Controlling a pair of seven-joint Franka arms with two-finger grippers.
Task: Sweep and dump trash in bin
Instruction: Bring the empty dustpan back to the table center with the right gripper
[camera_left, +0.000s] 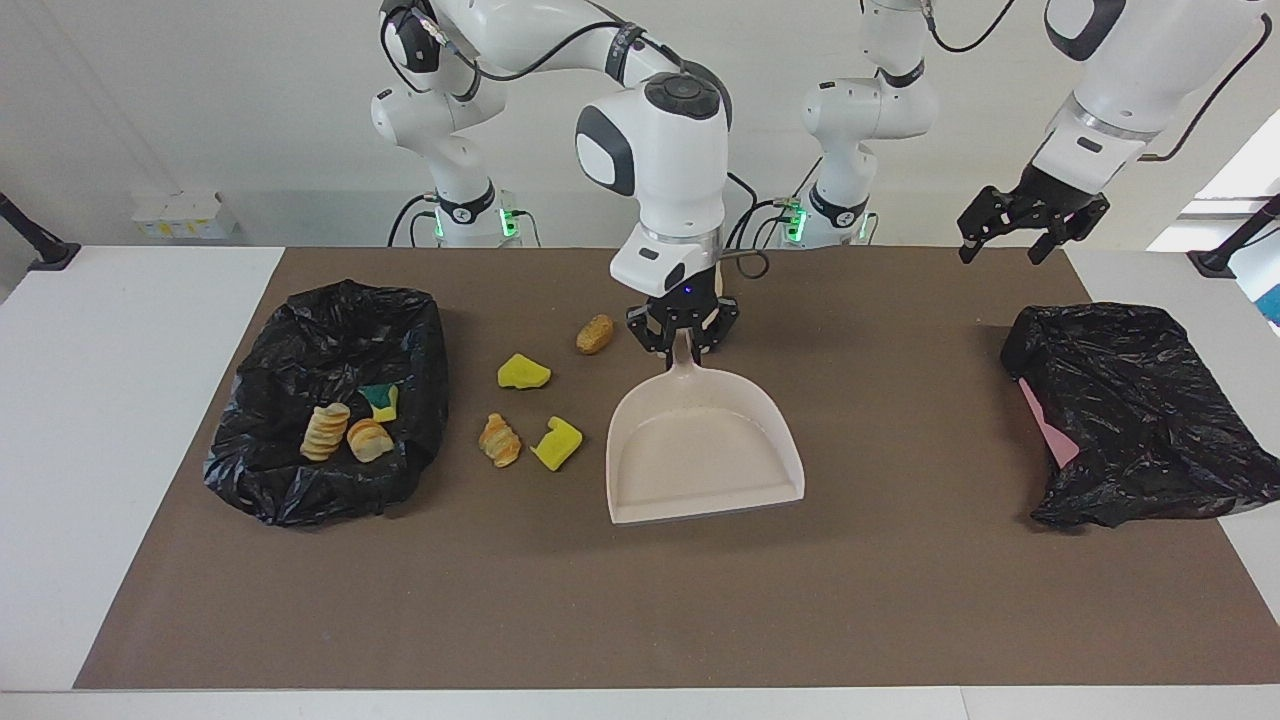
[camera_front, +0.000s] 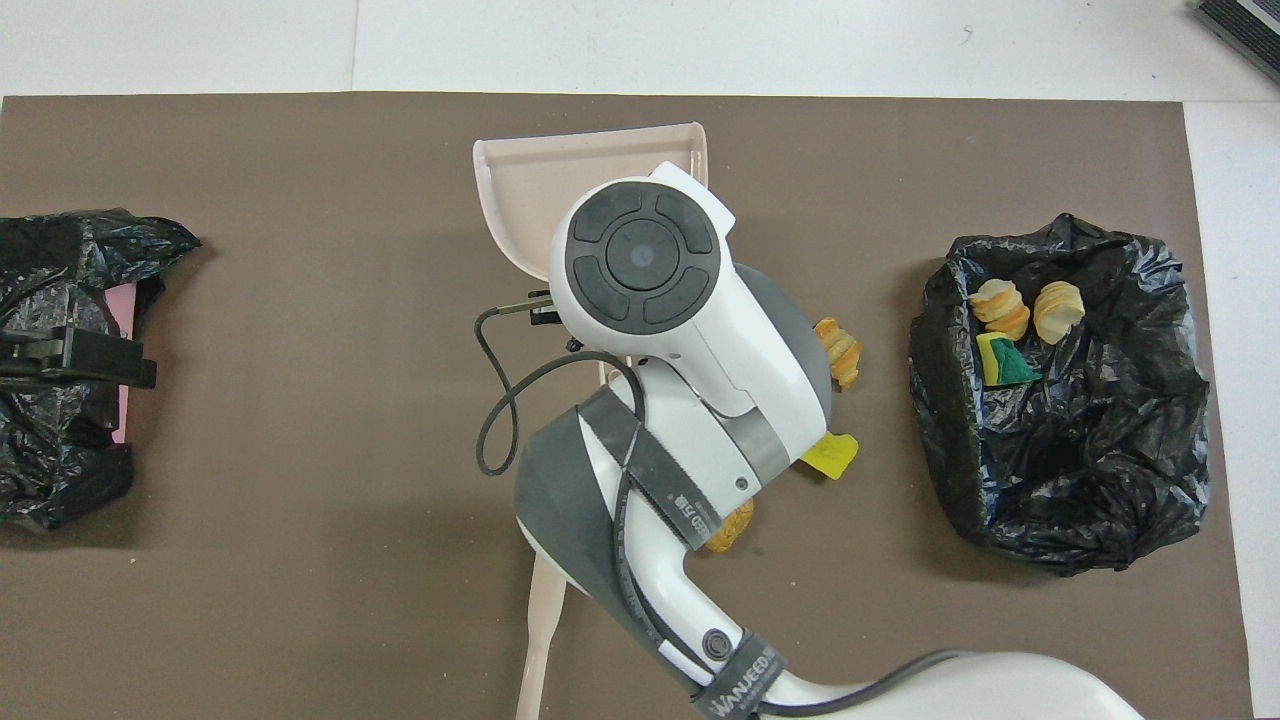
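Observation:
My right gripper (camera_left: 683, 340) is shut on the handle of the beige dustpan (camera_left: 700, 450), whose pan is empty and whose open lip points away from the robots. In the overhead view the right arm covers that gripper, and the front of the dustpan (camera_front: 590, 170) shows. Loose trash lies on the mat between dustpan and bin: a yellow chunk (camera_left: 523, 372), a bread piece (camera_left: 595, 333), a croissant (camera_left: 499, 440) and another yellow chunk (camera_left: 557, 443). The black-bagged bin (camera_left: 330, 330) holds three pieces. My left gripper (camera_left: 1030, 225) hangs open above the mat at its own end.
A second crumpled black bag (camera_left: 1130, 410) with something pink in it lies at the left arm's end of the mat. The beige brush handle (camera_front: 540, 640) shows near the robots' edge, beside the right arm. The brown mat (camera_left: 900, 600) covers the white table.

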